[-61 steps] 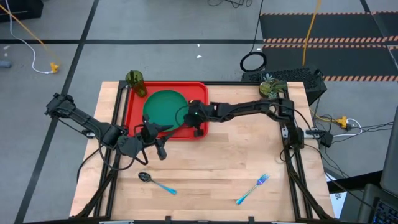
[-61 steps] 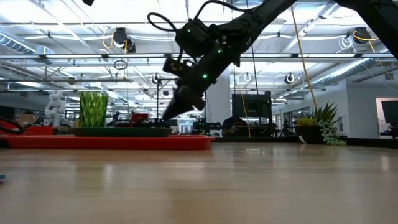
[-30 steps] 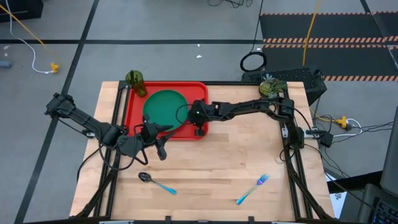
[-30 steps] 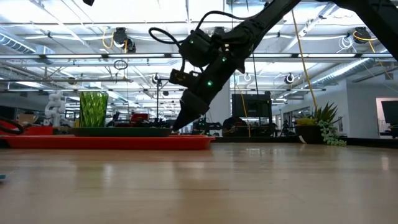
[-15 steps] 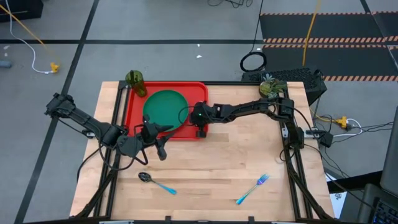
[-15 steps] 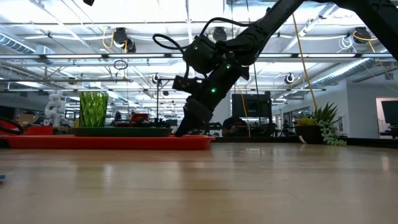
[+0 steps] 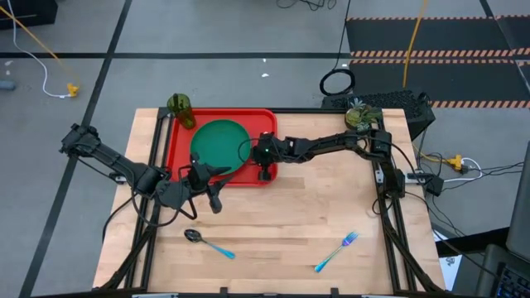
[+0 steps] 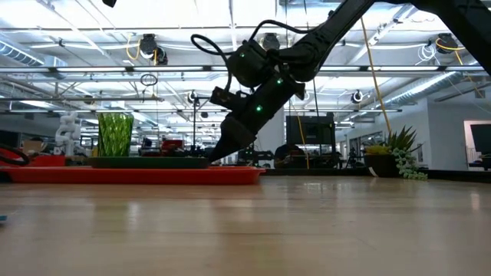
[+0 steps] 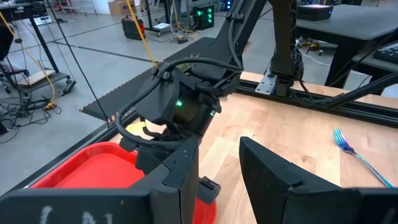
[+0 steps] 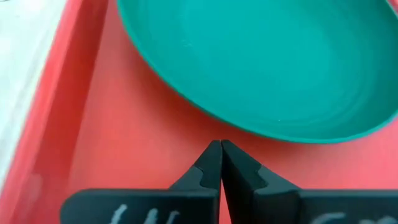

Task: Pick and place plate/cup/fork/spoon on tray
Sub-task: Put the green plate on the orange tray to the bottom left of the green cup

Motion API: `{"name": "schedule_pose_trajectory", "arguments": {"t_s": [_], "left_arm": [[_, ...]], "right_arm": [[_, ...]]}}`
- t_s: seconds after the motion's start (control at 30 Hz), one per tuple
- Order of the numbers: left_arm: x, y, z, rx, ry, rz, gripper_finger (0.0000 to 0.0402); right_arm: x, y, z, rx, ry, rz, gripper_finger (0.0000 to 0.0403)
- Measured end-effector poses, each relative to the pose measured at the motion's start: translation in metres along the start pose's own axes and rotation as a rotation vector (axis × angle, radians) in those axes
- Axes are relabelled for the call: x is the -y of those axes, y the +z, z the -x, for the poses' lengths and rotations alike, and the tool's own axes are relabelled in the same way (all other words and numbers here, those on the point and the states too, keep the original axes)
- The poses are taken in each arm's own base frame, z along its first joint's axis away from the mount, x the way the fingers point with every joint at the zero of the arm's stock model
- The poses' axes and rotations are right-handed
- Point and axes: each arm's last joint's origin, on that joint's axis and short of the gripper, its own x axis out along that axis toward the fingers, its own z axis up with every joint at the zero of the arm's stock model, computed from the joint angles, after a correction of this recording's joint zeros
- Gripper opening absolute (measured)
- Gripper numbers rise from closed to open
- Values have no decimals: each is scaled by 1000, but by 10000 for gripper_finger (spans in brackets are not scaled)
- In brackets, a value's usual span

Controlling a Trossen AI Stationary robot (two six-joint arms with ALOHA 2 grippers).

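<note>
1. Table (image 7: 281,223): wooden top, carrying both arms and all the tableware.
2. Tray (image 7: 261,122): red, at far left-centre of table, holding plate and cup.
3. Plate (image 7: 217,145): green, flat inside tray, near its middle.
4. Right gripper (image 7: 263,171): over tray's near right corner, just beside plate rim; fingers (image 10: 211,163) pressed together, empty.
5. Left gripper (image 7: 214,189): high over table, around tray's near edge; fingers (image 9: 267,171) spread apart, empty.
6. Cup (image 7: 182,108): upright at tray's far left corner.
7. Spoon (image 7: 207,242): on bare table, near edge, left of centre.
8. Fork (image 7: 335,251): on bare table, near edge, right side, well apart from spoon.
</note>
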Motion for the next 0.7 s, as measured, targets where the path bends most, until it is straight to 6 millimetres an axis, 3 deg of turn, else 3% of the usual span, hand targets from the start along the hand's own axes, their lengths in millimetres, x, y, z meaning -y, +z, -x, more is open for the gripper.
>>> {"name": "schedule_pose_trajectory", "arguments": {"t_s": [0.33, 0.7], "left_arm": [[0, 1, 0, 6, -2, 19, 120], [1, 3, 0, 25, -9, 29, 120]], "right_arm": [[24, -5, 1, 8, -45, 5, 0], [25, -3, -6, 77, -42, 27, 0]]}}
